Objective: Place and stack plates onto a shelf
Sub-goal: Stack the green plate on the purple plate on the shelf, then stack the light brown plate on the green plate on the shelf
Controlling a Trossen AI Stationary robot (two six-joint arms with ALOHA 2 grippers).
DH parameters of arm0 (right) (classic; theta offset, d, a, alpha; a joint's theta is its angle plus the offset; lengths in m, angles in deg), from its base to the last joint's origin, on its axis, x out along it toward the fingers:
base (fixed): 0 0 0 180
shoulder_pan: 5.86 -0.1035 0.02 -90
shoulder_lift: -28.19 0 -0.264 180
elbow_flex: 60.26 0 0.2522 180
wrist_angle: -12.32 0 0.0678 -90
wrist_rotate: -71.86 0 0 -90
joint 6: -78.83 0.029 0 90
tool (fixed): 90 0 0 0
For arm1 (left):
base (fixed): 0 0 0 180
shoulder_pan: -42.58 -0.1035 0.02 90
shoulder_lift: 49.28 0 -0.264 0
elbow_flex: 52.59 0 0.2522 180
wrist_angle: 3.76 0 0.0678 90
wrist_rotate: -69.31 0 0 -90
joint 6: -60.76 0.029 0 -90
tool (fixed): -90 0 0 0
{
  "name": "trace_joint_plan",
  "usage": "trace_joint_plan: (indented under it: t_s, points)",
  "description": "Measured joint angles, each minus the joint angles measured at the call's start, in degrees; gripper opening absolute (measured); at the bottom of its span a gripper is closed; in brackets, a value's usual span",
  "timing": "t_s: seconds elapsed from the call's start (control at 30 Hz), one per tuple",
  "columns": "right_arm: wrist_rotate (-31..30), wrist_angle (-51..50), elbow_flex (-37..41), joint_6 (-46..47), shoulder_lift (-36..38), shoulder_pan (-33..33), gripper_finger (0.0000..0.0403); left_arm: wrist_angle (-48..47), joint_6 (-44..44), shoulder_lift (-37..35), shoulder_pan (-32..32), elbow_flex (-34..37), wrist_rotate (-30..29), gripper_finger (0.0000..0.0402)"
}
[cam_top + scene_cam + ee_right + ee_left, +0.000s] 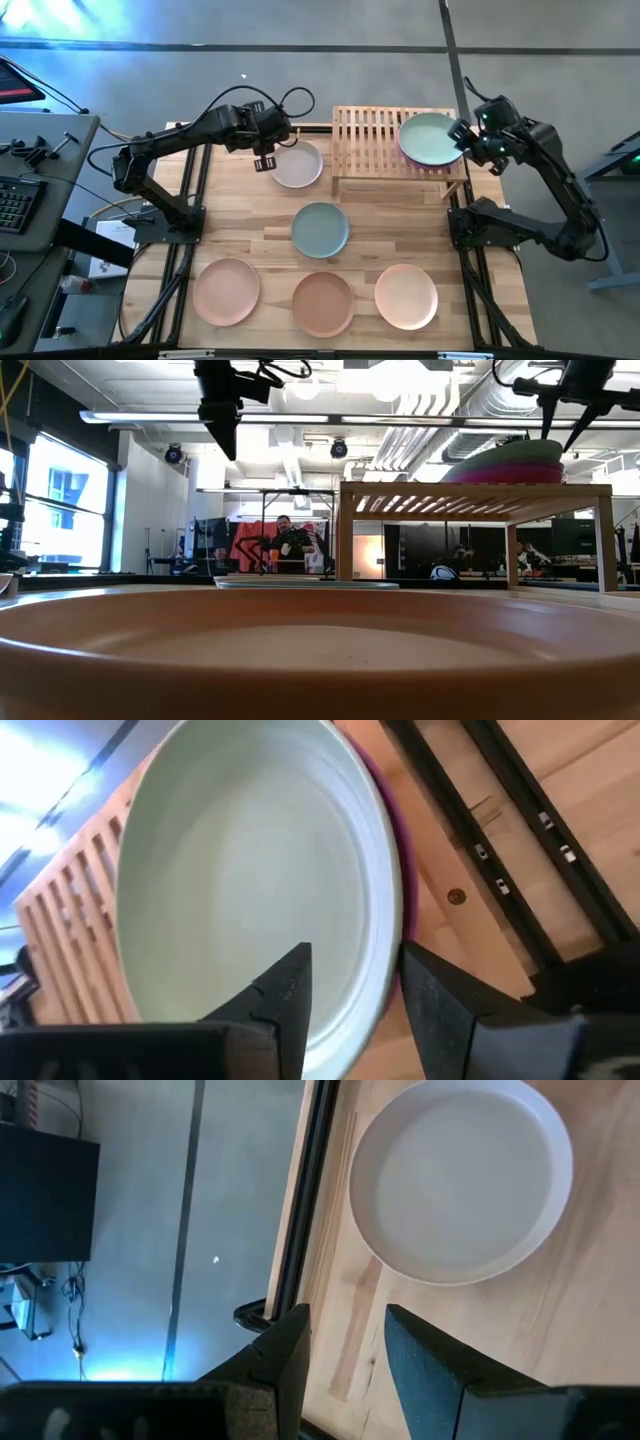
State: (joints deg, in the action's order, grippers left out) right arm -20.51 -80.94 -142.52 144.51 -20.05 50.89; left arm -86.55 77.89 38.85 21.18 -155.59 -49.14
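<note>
The slatted light-wood shelf (372, 150) stands at the table's far edge. On its right half sits a stack: a mint green plate (430, 138) on top, with magenta and purple plates (500, 472) under it. My right gripper (462, 133) hovers open just above the stack's right rim (385, 955), clear of it in the low view (563, 425). My left gripper (265, 160) is open and raised well above the table (222, 435), beside the left rim of a pale whitish plate (460, 1175) lying flat left of the shelf.
A grey-teal plate (320, 229) lies mid-table. Along the near edge lie a pinkish plate (227, 291), a terracotta plate (323, 303) and a light peach plate (406, 296). The shelf's left half (360, 135) is bare slats. People stand in the room behind (290, 545).
</note>
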Motion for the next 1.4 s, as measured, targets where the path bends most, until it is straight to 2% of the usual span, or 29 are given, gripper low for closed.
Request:
trace_joint_plan:
  t_s: [0.4, 0.73, 1.03, 1.4]
  points:
    - [1.67, 0.63, -0.01, 1.32, 4.34, -0.23, 0.0129, -0.07, -0.72, 0.03, 0.0, 0.0, 0.84, 0.012]
    - [9.91, 8.66, 0.0, -2.7, 4.33, -4.19, 0.0129, -2.43, -4.98, 0.05, 0.0, 0.94, 14.77, 0.012]
    - [11.36, 16.48, -0.01, 4.13, 3.07, -15.6, 0.0129, -6.21, -5.83, 0.05, 0.02, 4.1, 17.66, 0.012]
    - [7.98, 34.32, -0.01, 6.55, -8.91, -35.87, 0.0129, -8.54, -7.09, 0.05, 0.04, 4.24, 17.71, 0.012]
